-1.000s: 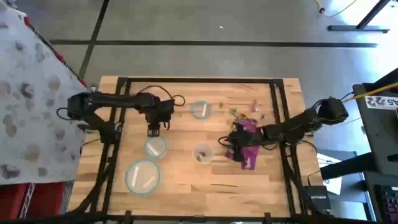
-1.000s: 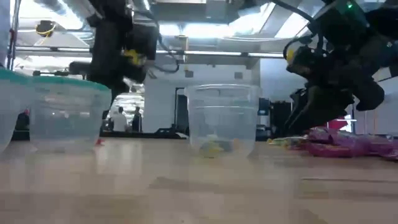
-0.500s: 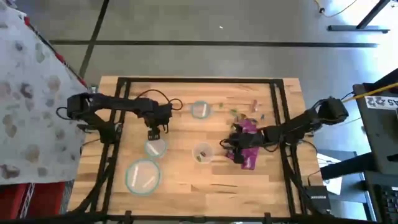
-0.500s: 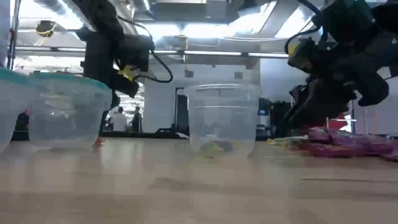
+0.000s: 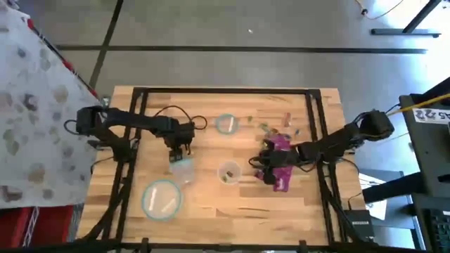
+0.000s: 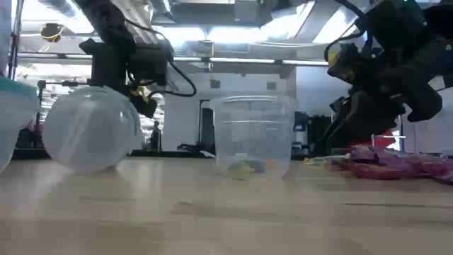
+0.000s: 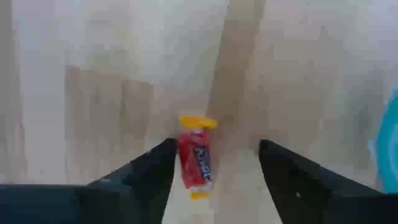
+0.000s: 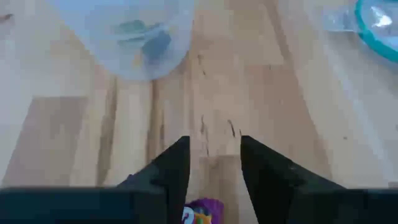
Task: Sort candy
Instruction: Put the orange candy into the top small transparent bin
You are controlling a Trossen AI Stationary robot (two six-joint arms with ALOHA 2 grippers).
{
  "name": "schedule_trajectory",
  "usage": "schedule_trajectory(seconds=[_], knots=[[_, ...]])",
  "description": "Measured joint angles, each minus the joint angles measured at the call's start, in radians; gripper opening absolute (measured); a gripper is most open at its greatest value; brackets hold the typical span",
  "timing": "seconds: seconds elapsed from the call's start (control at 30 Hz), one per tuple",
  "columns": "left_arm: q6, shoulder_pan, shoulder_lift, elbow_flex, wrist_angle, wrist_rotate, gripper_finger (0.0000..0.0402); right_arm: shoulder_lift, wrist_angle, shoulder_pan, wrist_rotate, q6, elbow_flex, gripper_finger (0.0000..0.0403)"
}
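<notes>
Hovering the left gripper (image 5: pixel 179 150) low over the wooden table (image 5: pixel 232 211), fingers spread wide and gripping nothing. Framing a small red candy (image 7: pixel 195 163) with yellow twisted ends between those open fingers in the left wrist view, flat on the wood and touching neither. Carrying white lettering on its wrapper, too blurred to read. Lying just beside that gripper, on its side: a clear bowl (image 5: pixel 181 169), showing as a rounded dome in the low view (image 6: pixel 88 129).

Reaching the right gripper (image 5: pixel 263 163) into the near edge of the candy pile (image 5: pixel 281 169), a heap of magenta-purple packets on the table's right half. Showing one purple packet (image 8: pixel 200 210) with a scrap of orange and white print at the base of that gripper in the right wrist view; print not legible, and impossible to tell whether the gripper is clamping it or open.

Standing upright between the two grippers: a clear cup (image 5: pixel 228 172) holding a few yellow-green pieces. Sitting upright elsewhere: a teal-rimmed bowl (image 5: pixel 162 199) at the near left, another (image 5: pixel 226 124) toward the far side. Lying scattered beyond the pile: a few loose pieces (image 5: pixel 285 118). Bearing dark characters off the table's right edge, too small to read surely: a white tag (image 5: pixel 430 110).
</notes>
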Motion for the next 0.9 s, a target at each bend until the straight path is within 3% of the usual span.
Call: schedule_trajectory(seconds=[0.37,0.67,0.9], knots=[[-0.023,-0.001,0.002,0.016,-0.032,-0.025,0.0023,0.000,-0.007,0.000,0.002,0.013,0.000,0.0127],[0.009,0.000,-0.038,0.181,-0.231,-0.275,0.0023,-0.019,-0.016,0.001,0.002,0.090,0.000,0.0127],[-0.012,-0.058,-0.065,0.401,-0.225,-0.308,0.0024,-0.032,-0.015,0.001,0.018,0.107,0.031,0.0127]])
